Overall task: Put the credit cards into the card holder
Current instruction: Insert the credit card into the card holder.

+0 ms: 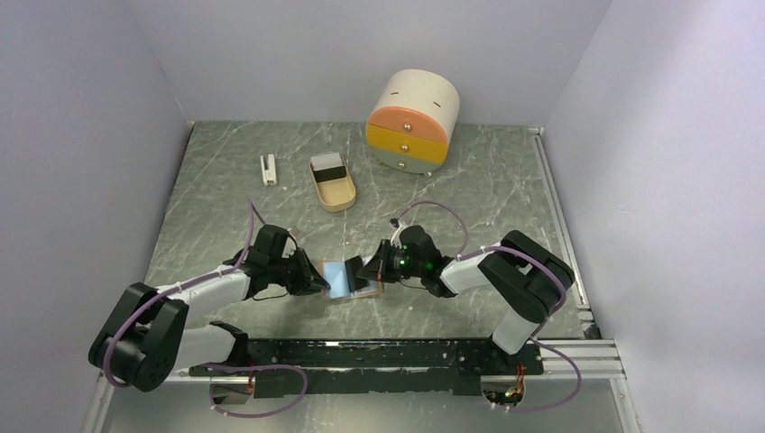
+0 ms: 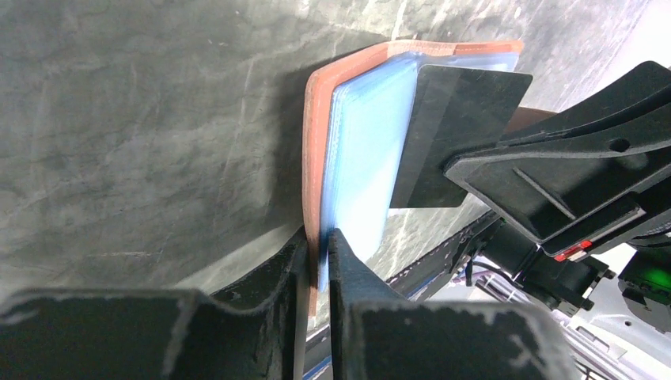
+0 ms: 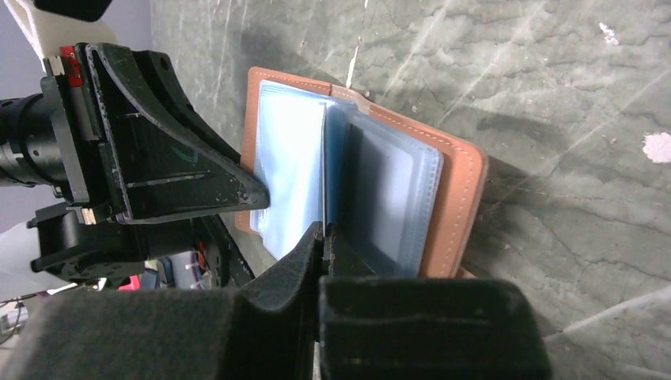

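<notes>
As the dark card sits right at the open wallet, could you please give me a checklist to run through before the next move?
1. Hold of the left gripper on the wallet: ok, clamped on its edge.
2. The wallet open with its clear pockets exposed: ok.
3. Hold of the right gripper on the dark card: ok, shut on it.
4. The card's leading edge inside a pocket: cannot tell; it lies against the pockets.
5. The wallet resting on the table: cannot tell.
</notes>
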Robot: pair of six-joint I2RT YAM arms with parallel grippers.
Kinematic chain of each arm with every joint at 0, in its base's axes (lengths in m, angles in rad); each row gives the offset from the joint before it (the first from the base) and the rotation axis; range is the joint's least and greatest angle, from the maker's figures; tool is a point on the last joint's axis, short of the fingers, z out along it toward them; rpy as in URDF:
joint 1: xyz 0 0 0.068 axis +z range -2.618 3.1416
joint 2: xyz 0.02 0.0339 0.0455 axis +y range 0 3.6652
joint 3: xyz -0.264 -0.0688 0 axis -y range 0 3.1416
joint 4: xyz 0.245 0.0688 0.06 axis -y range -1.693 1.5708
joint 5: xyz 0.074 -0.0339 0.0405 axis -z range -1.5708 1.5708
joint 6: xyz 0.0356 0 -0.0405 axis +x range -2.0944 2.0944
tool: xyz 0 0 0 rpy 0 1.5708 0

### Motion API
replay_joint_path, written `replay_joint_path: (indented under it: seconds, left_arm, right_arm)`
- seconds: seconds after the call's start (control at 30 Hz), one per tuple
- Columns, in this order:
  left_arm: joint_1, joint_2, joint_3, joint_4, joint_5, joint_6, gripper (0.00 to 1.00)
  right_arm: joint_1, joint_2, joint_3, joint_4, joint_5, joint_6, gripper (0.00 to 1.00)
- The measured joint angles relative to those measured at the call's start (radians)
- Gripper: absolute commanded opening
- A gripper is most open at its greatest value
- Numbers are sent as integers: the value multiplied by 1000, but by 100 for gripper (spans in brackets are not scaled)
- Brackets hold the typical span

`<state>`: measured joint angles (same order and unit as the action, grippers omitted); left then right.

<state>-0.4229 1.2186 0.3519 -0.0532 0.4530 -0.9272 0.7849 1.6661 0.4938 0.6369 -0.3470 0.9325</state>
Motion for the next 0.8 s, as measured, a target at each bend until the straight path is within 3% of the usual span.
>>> replay_joint_path:
  seconds: [0.8]
  left_arm:
    - [2,34,-7,12,-2,0,16]
  right_arm:
    - [-7,117,-103,279,-33,208,0]
